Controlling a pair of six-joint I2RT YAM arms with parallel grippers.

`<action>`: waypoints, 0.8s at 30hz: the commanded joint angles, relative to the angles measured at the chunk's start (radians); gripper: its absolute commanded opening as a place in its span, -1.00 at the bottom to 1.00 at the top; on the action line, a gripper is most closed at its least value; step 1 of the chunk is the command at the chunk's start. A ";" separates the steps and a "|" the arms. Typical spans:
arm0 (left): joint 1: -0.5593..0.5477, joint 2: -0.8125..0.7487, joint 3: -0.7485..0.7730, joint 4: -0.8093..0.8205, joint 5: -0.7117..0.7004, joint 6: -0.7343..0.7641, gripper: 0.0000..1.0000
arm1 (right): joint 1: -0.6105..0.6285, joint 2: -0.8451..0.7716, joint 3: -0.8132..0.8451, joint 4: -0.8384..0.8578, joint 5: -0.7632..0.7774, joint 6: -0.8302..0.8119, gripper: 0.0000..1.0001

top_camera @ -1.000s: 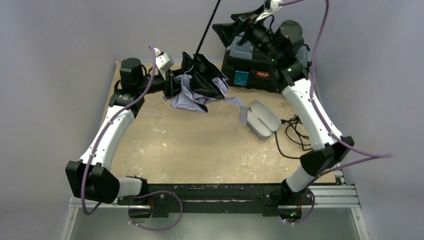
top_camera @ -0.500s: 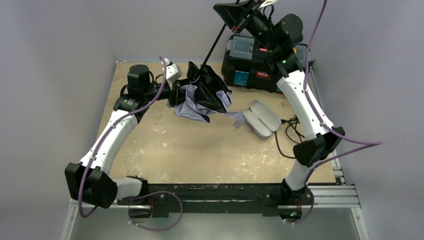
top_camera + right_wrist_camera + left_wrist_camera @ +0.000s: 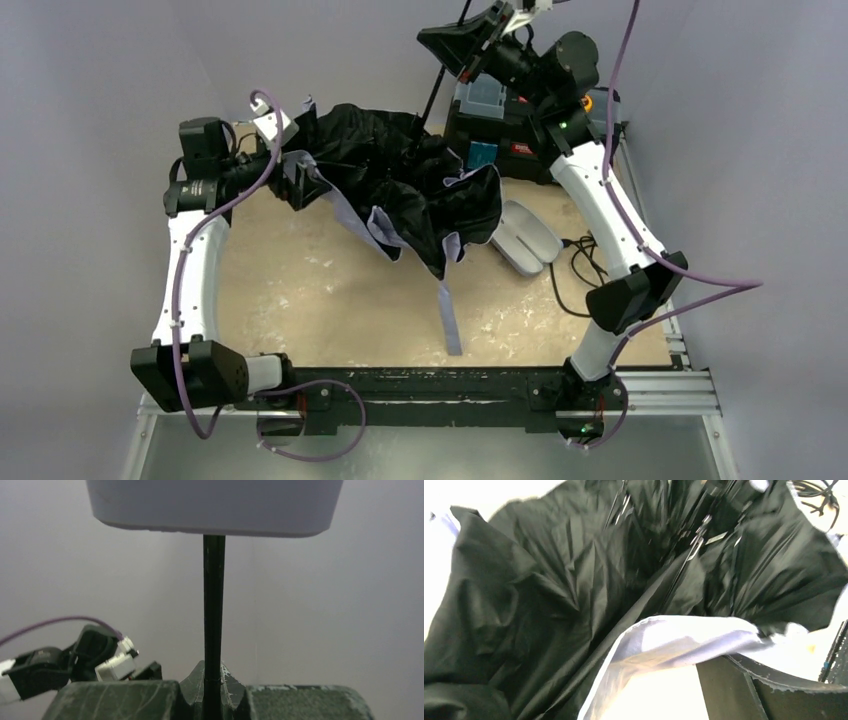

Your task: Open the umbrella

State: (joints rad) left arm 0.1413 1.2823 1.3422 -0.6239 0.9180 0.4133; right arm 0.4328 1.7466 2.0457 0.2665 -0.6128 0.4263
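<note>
Above the tan table, the right tool clamps the black-and-lavender folding umbrella by its shaft, shown wrist-side and from above; the left tool is open.

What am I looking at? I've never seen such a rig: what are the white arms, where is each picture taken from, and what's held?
A left arm and a right arm, white robots bolted to a table, are seen from a fixed camera above. The other pictures come from a camera on each wrist. The right tool pinches the umbrella by its thin shaft, short of the lavender handle. The left tool is open beside the canopy's edge, so its camera sees mostly black fabric. The umbrella is partly spread, a strap hanging. On the table: a pale oval case, a black toolbox, cables.
</note>
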 commanded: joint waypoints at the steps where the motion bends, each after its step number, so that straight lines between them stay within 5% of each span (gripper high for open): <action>1: -0.008 -0.029 0.105 0.000 0.084 0.023 1.00 | 0.029 -0.068 -0.054 0.049 -0.059 -0.140 -1.00; 7: -0.003 -0.060 0.133 -0.098 -0.002 0.106 1.00 | 0.031 -0.117 -0.122 0.050 0.015 -0.260 -1.00; 11: 0.001 -0.069 0.115 -0.435 -0.148 0.441 1.00 | 0.026 -0.140 -0.142 0.062 0.074 -0.283 -1.00; 15: 0.048 -0.089 -0.030 -0.520 -0.363 0.567 1.00 | 0.027 -0.163 -0.180 0.026 0.141 -0.302 -1.00; 20: 0.155 -0.096 -0.111 -0.495 -0.435 0.531 1.00 | 0.025 -0.213 -0.285 0.010 0.187 -0.345 -1.00; 24: 0.171 -0.103 -0.042 -0.428 -0.385 0.383 1.00 | 0.031 -0.249 -0.374 0.005 0.074 -0.334 -1.00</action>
State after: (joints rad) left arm 0.2996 1.2068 1.2251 -1.1061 0.5190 0.8898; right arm 0.4622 1.5524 1.7241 0.2371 -0.4911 0.1173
